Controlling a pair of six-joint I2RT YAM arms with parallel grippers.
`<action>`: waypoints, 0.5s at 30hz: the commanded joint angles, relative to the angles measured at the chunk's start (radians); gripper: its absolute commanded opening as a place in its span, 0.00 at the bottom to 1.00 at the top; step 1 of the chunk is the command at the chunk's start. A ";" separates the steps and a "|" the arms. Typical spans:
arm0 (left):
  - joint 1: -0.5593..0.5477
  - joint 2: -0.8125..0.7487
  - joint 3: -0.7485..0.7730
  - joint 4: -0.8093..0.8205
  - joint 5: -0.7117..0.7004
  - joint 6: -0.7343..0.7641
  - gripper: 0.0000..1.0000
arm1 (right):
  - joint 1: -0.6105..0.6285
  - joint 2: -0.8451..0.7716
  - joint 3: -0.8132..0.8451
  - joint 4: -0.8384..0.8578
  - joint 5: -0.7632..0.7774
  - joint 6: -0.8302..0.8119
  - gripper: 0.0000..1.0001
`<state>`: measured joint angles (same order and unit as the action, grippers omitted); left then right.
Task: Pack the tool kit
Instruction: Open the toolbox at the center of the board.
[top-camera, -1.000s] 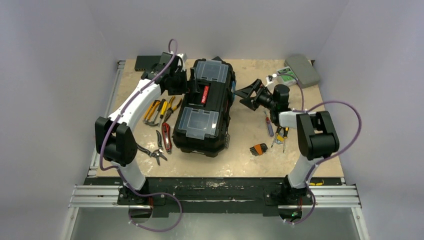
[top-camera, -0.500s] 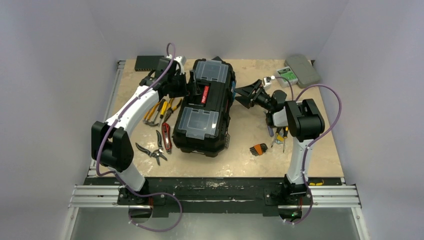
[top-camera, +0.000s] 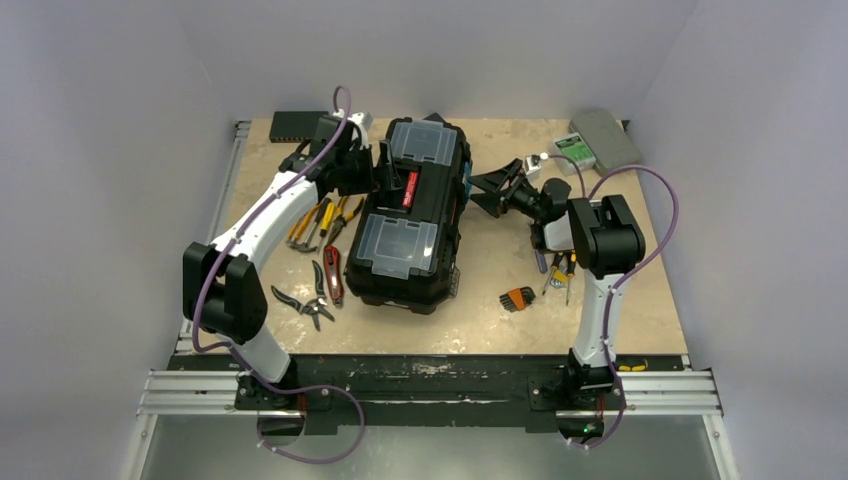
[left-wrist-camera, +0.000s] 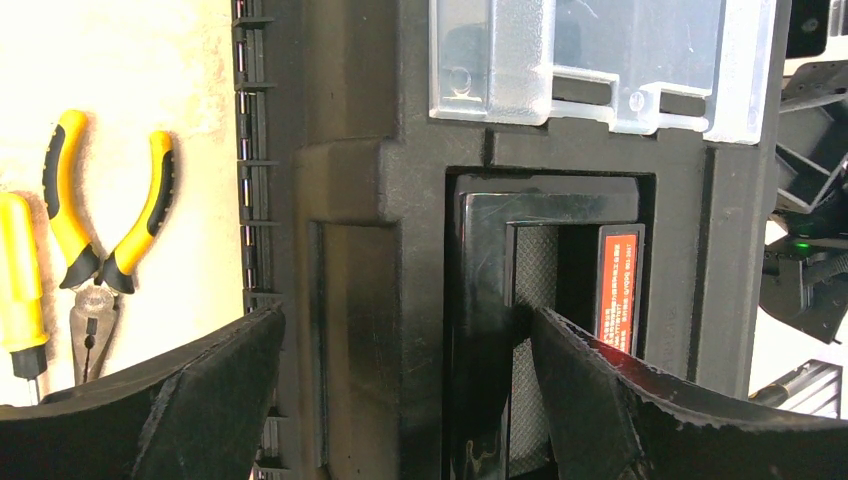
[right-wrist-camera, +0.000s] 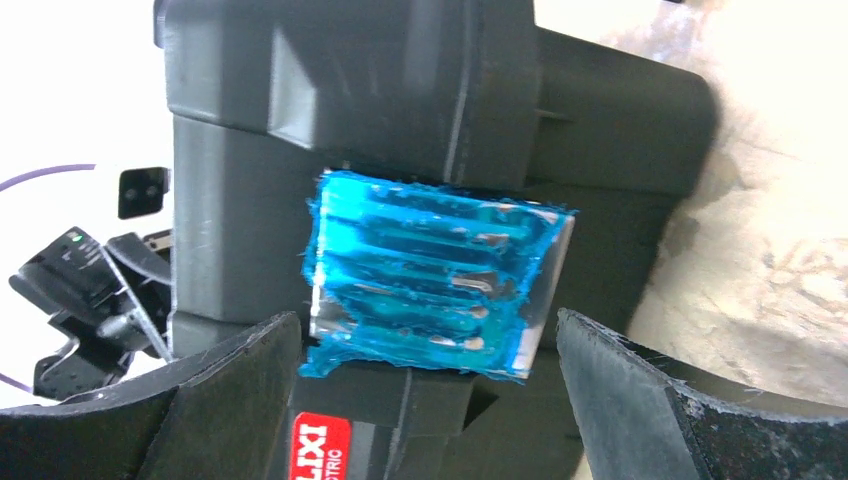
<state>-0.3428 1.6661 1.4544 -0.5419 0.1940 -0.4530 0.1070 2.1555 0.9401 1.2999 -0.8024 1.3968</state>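
Observation:
The black toolbox lies closed mid-table, with two clear-lidded compartments and a red label on its handle. My left gripper is open over the lid. In the left wrist view it straddles the handle, with one finger on the lid's hinge side and the other in the handle recess beside the red label. My right gripper is open at the box's right side. In its wrist view it frames a latch covered in blue film, not touching it.
Yellow-handled pliers and screwdrivers, a red-handled tool and black pliers lie left of the box. A hex key set and screwdrivers lie right. A grey case and a thin black device sit at the back.
My right arm has folded in, its gripper staying close to the box's side latch. My left gripper has shifted slightly over the handle. The toolbox has not moved.

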 joint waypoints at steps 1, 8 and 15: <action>0.002 -0.016 -0.012 -0.069 -0.031 0.024 0.89 | 0.014 -0.018 0.046 -0.093 0.024 -0.086 0.99; 0.003 0.005 0.001 -0.070 -0.015 0.023 0.89 | 0.054 0.035 0.116 -0.039 0.010 -0.009 0.99; 0.003 0.033 0.033 -0.091 0.016 0.036 0.86 | 0.062 0.092 0.135 0.044 0.002 0.106 0.99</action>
<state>-0.3424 1.6680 1.4590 -0.5503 0.2070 -0.4522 0.1516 2.2303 1.0485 1.2495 -0.8005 1.4307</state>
